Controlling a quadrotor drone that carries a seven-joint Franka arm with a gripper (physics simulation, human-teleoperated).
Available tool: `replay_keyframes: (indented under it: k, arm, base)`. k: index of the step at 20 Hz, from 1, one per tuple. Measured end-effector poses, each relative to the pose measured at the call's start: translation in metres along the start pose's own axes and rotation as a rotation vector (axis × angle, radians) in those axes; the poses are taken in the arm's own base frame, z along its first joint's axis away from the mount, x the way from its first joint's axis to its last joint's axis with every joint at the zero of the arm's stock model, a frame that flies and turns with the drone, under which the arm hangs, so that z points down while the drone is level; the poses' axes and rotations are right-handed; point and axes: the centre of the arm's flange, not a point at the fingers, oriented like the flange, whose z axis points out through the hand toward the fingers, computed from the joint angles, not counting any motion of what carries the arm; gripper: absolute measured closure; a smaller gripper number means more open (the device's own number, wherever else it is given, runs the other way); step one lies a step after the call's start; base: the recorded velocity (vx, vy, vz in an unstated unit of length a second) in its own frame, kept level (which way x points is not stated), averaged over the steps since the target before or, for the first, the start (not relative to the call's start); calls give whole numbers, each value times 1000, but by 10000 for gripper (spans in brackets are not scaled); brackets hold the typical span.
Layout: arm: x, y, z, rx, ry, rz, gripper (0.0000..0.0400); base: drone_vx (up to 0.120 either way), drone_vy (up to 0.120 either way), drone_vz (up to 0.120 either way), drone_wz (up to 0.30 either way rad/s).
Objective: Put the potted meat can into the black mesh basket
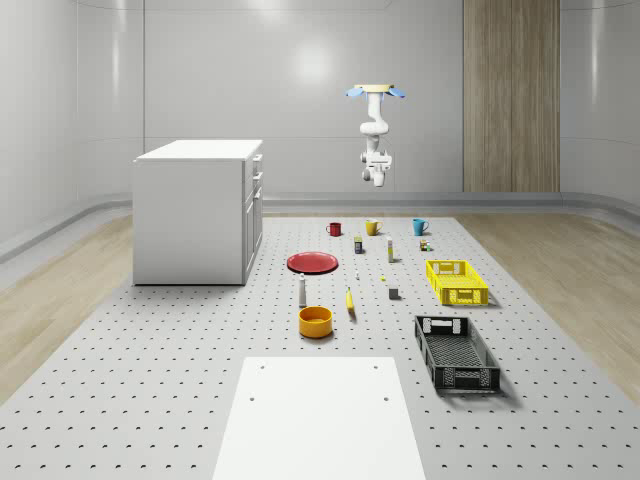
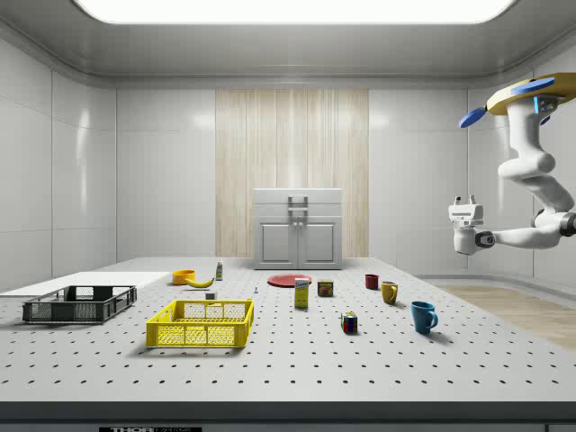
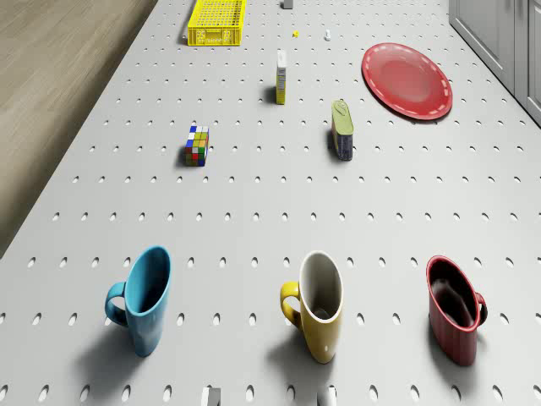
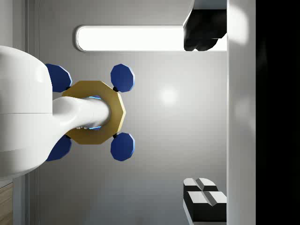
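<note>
Out on the perforated surface [image 1: 180, 400], beyond the row of mugs, the potted meat can [image 3: 342, 131] stands untouched, with the red plate [image 3: 407, 80] near it on one side and a tall narrow box [image 3: 281, 78] near it on the other. A coloured cube [image 3: 197, 145] lies further out on that side, nearer the mugs than the box. Nothing of the task is done yet, as I judge it: the can is not in my grasp and not in the black mesh basket [image 1: 430, 345], which sits well apart from it at the near end of the surface in the whole-scene view, beyond the yellow crate [image 1: 457, 282], and looks to hold nothing. My hand [image 2: 465, 203] is high in the air, folded up on the arm and turned up toward my own drone body, its fingers [image 4: 204, 199] spread wide with nothing between them. The drone [image 1: 375, 91] hovers high up out past the far end of the surface, beyond the blue mug [image 3: 144, 298], yellow mug [image 3: 319, 304] and red mug [image 3: 455, 309], which are lined up below me. All of the work is left, I reckon: bring the hand round and down to the can, close on it, carry it past the crate and let it go inside the basket
</note>
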Motion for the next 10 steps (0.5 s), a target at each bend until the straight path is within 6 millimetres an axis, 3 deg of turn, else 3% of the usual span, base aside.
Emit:
replay_keyframes:
  k: [2, 10]
  arm:
    - [-2, 2, -15, 1, 1, 0, 0]
    - [-1, 2, -67, 6, 6, 0, 0]
  base:
    - [60, -20, 0, 0]
    - [120, -120, 0, 0]
